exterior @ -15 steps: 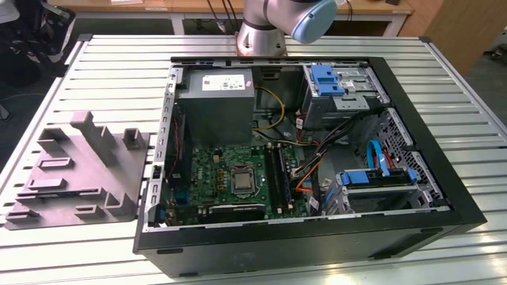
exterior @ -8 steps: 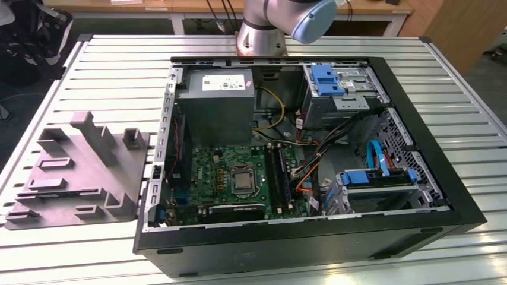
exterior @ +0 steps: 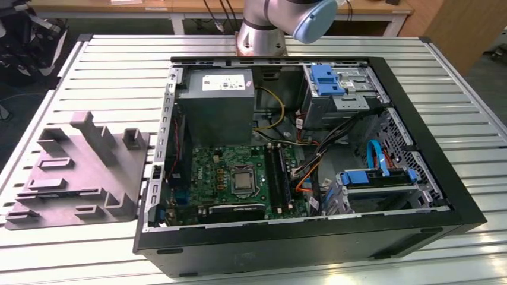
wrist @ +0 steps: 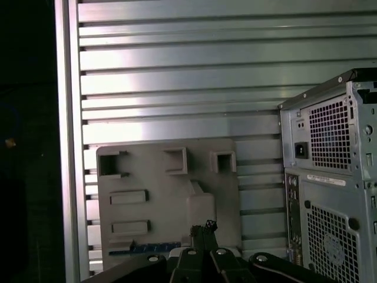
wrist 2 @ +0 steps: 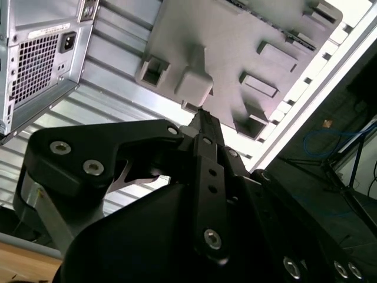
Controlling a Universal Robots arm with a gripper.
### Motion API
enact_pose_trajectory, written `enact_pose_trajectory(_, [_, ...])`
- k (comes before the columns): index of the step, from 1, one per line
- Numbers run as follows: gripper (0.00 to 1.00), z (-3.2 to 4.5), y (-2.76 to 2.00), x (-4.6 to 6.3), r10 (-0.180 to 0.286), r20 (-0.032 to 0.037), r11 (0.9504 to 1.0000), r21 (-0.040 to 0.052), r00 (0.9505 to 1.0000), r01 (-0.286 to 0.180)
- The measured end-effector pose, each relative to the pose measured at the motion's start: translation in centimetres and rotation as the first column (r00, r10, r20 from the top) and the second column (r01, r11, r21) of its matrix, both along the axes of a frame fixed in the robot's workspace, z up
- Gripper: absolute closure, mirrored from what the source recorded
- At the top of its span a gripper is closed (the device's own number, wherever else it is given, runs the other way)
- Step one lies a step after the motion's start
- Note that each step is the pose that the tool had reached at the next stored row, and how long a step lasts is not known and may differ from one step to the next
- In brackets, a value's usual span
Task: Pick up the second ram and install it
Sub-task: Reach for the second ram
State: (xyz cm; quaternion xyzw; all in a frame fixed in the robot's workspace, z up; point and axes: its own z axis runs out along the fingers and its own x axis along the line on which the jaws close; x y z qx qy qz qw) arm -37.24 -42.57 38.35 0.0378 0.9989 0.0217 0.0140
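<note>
Black metal gripper (wrist: 204,227) pinched shut, empty, hangs over purple-grey plastic tray (wrist: 147,171). 2nd ram, thin flat dark-blue stick (wrist: 144,248), sits in tray slot just beside tips, prob. edge-up for easy grab.

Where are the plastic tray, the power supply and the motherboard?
plastic tray (exterior: 79,178), exterior view, on its flat base.
power supply (exterior: 214,113), exterior view, on its grey top face.
motherboard (exterior: 210,166), exterior view, on the green board.

You're in a robotics lab, slatted aluminium worktable (exterior: 119,65), robot arm (exterior: 265,29) mounted on it, opened computer tower (exterior: 317,237), wooden benches (exterior: 103,9) behind.
</note>
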Motion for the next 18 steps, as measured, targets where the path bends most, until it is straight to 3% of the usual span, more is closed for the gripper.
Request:
enact_pose_trajectory(6, [0.90, -0.52, -1.28, -0.6, 0.000, 0.0001, 1.0000, 0.0000, 1.0000, 0.000])
enact_pose_trajectory(10, [0.90, -0.80, -1.85, -1.1, 0.000, 0.0000, 1.0000, 0.0000, 1.0000, 0.000])
enact_pose_trajectory(18, [0.90, -1.01, -2.15, -1.4, 0.000, 0.0000, 1.0000, -0.0001, 1.0000, 0.000])
